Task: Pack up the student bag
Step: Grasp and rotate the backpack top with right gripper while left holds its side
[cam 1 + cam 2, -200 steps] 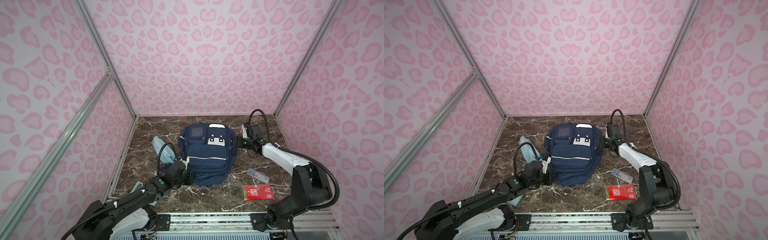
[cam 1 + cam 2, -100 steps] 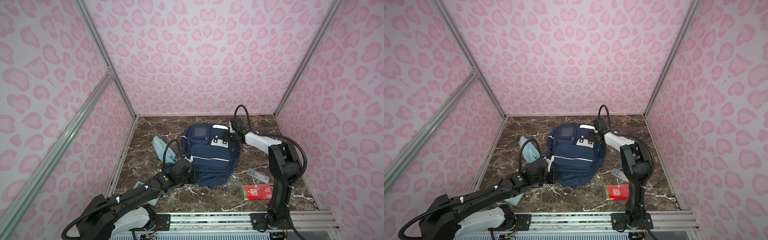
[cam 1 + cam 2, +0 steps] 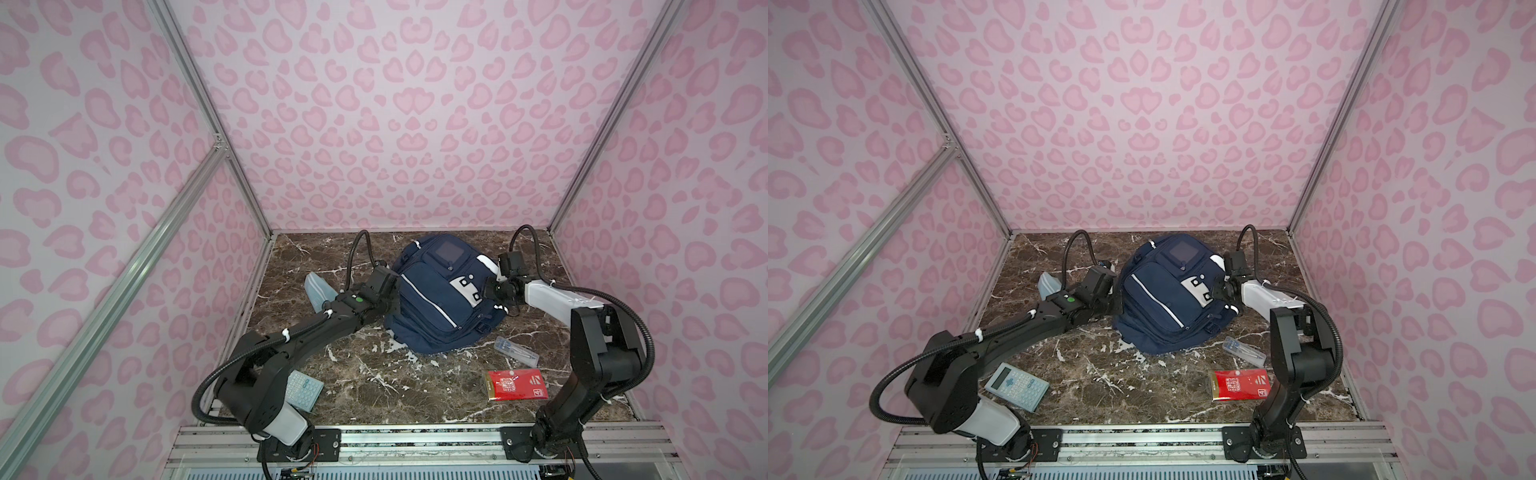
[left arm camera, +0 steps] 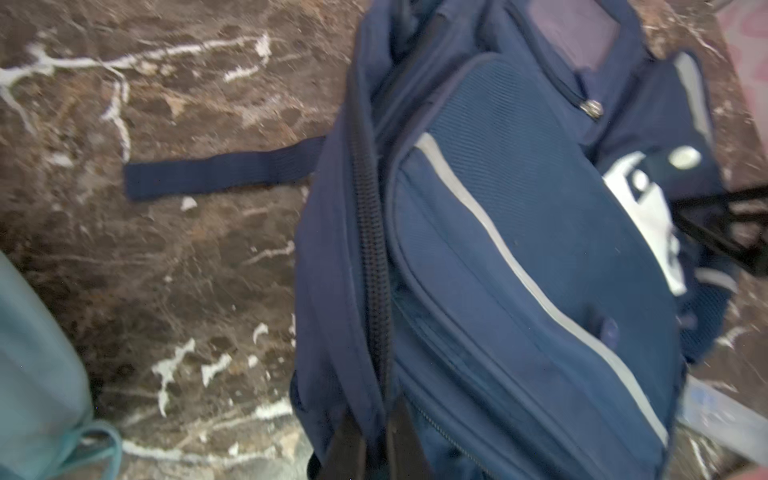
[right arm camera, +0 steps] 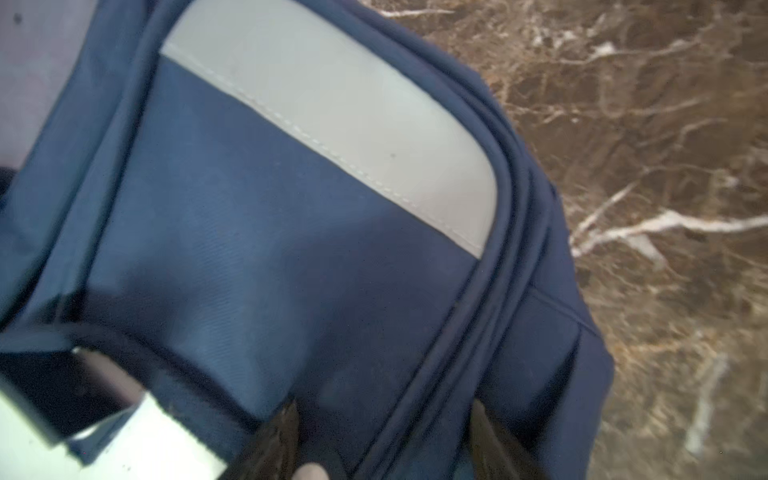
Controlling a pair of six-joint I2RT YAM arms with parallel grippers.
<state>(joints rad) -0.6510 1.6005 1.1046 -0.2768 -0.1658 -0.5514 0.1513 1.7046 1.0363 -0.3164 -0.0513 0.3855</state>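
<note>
The student bag (image 3: 440, 299) (image 3: 1167, 299), navy with white stripes and a grey window pocket, lies askew at the back middle of the marble floor. My left gripper (image 3: 395, 300) (image 3: 1118, 301) is at its left side. In the left wrist view it (image 4: 380, 440) is shut on a fold of the bag (image 4: 519, 249) by the black zip band. My right gripper (image 3: 488, 290) (image 3: 1217, 291) is at the bag's right side by the white patch. In the right wrist view its fingers (image 5: 284, 432) stand apart, astride the thick piped edge of the bag (image 5: 270, 249).
A light-blue pouch (image 3: 318, 289) (image 3: 1047, 284) (image 4: 37, 374) lies left of the bag, behind my left arm. A calculator (image 3: 305, 390) (image 3: 1017, 386) lies front left. A clear pen pack (image 3: 515, 351) (image 3: 1244, 351) and a red packet (image 3: 515, 384) (image 3: 1239, 385) lie front right. Pink walls close in three sides.
The bag has shifted right and turned, its grey window now further right. My right gripper's jaws narrowed over the bag's edge. My left arm reached further back with its fold.
</note>
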